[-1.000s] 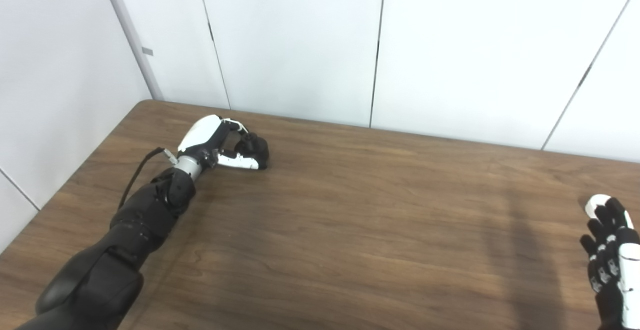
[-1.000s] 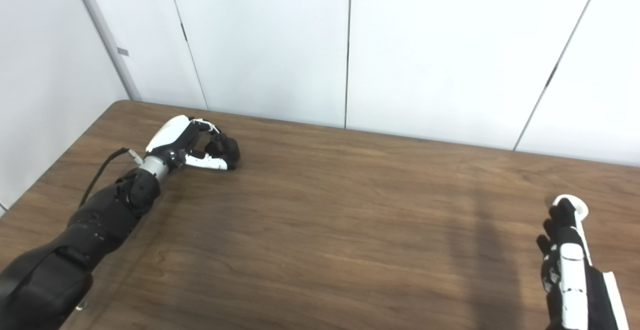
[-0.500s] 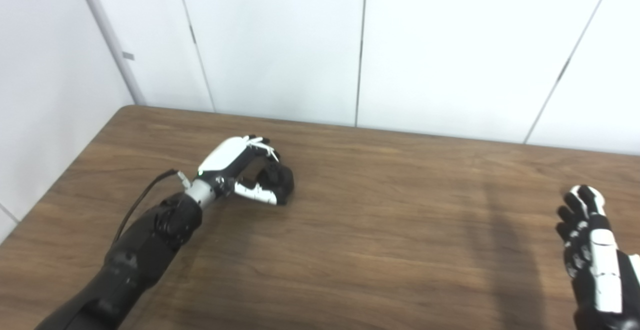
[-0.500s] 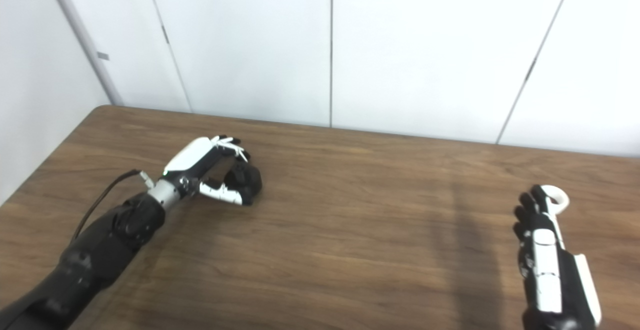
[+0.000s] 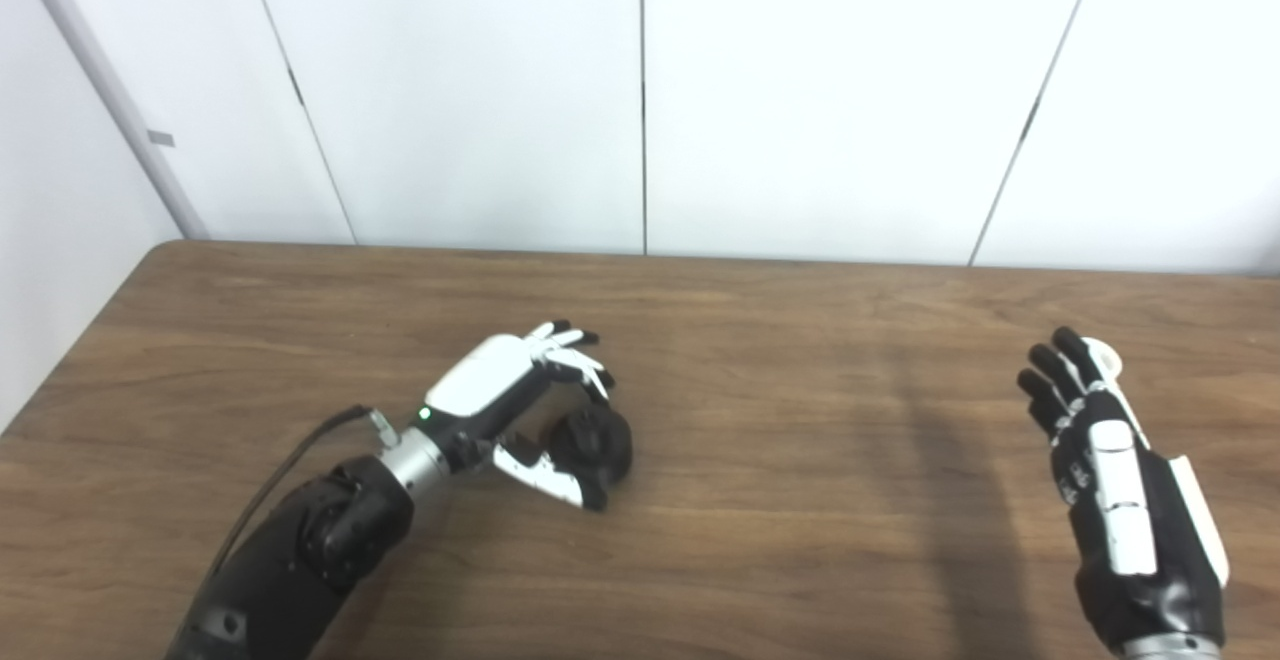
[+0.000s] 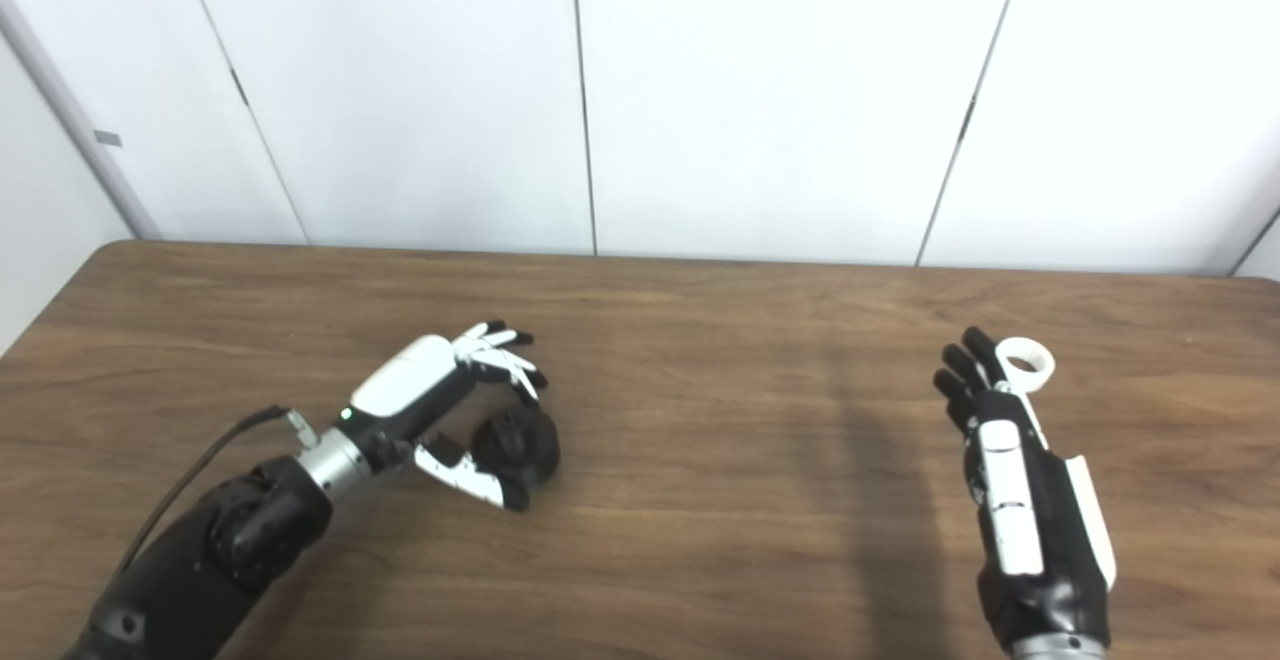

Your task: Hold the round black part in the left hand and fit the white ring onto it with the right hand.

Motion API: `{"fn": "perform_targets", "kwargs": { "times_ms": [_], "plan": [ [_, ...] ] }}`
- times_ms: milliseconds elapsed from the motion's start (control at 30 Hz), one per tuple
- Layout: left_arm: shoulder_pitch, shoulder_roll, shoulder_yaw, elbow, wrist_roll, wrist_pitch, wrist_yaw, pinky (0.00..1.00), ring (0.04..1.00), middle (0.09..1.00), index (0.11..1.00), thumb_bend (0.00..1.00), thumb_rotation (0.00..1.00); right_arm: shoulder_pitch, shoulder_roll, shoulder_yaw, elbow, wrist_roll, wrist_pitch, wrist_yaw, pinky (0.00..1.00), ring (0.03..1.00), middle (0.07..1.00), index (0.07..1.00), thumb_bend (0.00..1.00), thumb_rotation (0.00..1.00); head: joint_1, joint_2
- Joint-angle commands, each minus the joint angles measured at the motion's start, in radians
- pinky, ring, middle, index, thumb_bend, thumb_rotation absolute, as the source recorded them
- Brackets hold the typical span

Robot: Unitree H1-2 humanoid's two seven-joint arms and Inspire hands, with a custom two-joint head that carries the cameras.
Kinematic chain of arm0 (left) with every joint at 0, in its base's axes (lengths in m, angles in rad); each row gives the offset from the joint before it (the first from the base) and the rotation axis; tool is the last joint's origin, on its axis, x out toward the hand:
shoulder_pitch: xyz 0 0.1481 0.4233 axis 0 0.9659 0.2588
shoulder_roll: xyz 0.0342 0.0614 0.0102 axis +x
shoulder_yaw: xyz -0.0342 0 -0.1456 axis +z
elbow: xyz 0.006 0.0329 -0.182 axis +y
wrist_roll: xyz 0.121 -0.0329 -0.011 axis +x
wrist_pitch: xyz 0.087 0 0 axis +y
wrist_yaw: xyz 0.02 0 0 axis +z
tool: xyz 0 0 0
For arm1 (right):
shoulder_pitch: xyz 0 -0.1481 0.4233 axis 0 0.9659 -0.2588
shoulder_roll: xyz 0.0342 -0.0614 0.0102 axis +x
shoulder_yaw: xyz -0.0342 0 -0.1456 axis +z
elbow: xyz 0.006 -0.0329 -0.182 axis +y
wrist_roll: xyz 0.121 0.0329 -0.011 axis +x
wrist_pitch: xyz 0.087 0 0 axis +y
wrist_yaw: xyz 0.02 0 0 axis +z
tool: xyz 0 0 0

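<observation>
Brown wood table (image 5: 760, 540), white panelled wall (image 5: 820, 90).

black arms (image 5: 300, 550), white-backed hands (green light)

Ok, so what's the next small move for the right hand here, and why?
Probably close the right hand on the white ring. Its fingers are spread and the ring lies on the table just beyond them, ungrasped, while the left hand already cups the round black part.

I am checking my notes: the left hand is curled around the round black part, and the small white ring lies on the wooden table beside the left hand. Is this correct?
Not quite. The small white ring lies beside the right hand, not the left; the right eye view shows it. The left hand is indeed curled around the round black part.
</observation>
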Motion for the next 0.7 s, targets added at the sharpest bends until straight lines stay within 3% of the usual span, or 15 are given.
{"fn": "perform_targets", "kwargs": {
  "times_ms": [0, 400, 667],
  "plan": [
    [-0.022, 0.003, -0.008, -0.050, -0.011, -0.021, 0.013, 1.00, 0.933, 0.741, 0.482, 0.52, 0.05, -0.018, 0.003, -0.003, -0.025, -0.004, -0.057, -0.002, 0.95, 0.904, 0.915, 0.921, 0.35, 0.92, -0.017, 0.001],
    [-0.005, -0.039, -0.117, -0.143, -0.030, -0.021, -0.019, 1.00, 0.935, 0.736, 0.481, 0.52, 0.05, -0.007, 0.029, 0.028, -0.032, -0.037, -0.076, -0.008, 0.93, 0.901, 0.911, 0.900, 0.39, 0.89, -0.119, 0.024],
    [-0.062, -0.035, -0.223, -0.094, 0.001, -0.021, 0.053, 1.00, 0.931, 0.739, 0.481, 0.52, 0.05, -0.003, 0.051, 0.044, -0.037, -0.055, -0.081, -0.017, 0.92, 0.880, 0.893, 0.891, 0.35, 0.87, -0.185, 0.033]
  ]
}}
